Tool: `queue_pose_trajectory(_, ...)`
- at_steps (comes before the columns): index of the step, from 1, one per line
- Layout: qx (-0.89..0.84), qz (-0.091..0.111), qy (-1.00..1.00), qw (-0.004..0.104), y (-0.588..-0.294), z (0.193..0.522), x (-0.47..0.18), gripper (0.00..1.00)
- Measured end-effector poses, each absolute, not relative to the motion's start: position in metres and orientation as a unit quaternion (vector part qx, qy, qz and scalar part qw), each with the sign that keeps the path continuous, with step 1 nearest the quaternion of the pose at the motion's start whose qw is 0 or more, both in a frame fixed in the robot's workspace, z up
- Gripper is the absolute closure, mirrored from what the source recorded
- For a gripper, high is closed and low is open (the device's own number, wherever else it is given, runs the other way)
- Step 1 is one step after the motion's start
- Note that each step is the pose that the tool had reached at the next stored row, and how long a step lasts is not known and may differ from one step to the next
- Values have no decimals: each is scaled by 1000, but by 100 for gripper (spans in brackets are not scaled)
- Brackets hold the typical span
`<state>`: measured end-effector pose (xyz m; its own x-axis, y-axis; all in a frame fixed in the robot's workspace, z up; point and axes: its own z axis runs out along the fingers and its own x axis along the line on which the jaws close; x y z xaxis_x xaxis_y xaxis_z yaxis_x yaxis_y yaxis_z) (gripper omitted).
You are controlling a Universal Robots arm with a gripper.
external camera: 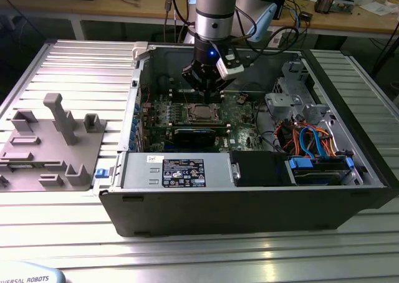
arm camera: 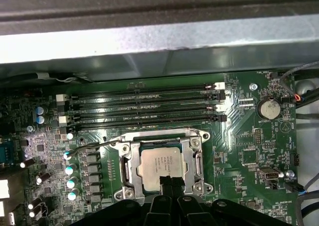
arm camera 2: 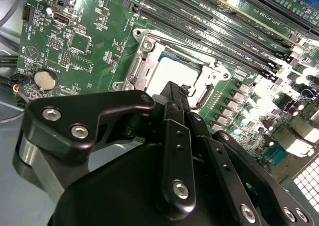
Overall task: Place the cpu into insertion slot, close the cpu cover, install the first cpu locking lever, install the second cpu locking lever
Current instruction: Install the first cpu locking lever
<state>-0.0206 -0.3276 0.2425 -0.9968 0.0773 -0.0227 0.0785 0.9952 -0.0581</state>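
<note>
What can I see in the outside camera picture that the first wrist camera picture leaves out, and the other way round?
The exterior view takes in the whole open computer case, the grey power supply box, blue and orange cables and a grey parts holder on the table. The first wrist view brings out the long memory slots, a round coin battery and a thin wire lever. Both show the cpu under the cpu cover, with the gripper just above.

Open from above over the insertion slot (arm camera: pixel 162 167). Hemmed at 12 o'clock in first wrist view by memory slots (arm camera: pixel 149 106) and case wall (arm camera: pixel 159 42).
</note>
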Motion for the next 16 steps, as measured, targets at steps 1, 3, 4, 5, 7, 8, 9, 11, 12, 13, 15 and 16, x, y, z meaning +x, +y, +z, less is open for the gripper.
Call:
queue_pose_trajectory(1,38,-30,999,10,-328,243,-21,89)
queue_pose_trajectory(3,37,-29,999,10,-328,243,-21,89)
queue_pose_trajectory(4,36,-29,999,10,-328,243,-21,89)
queue_pose_trajectory(5,36,-29,999,10,-328,243,-21,89)
queue_pose_trajectory(7,35,-29,999,10,-328,243,-21,89)
queue_pose_trajectory(8,34,-29,999,10,-328,242,-21,89)
queue_pose_trajectory(9,34,-29,999,10,-328,243,-21,89)
queue_pose_trajectory(11,32,-29,999,10,-328,243,-21,89)
queue_pose_trajectory(12,32,-29,999,10,-328,243,-21,89)
queue_pose_trajectory(13,31,-29,999,10,-328,243,-21,89)
queue_pose_trajectory(15,30,-29,999,11,-328,242,-21,89)
queue_pose_trajectory(16,30,-29,999,11,-328,243,-21,89)
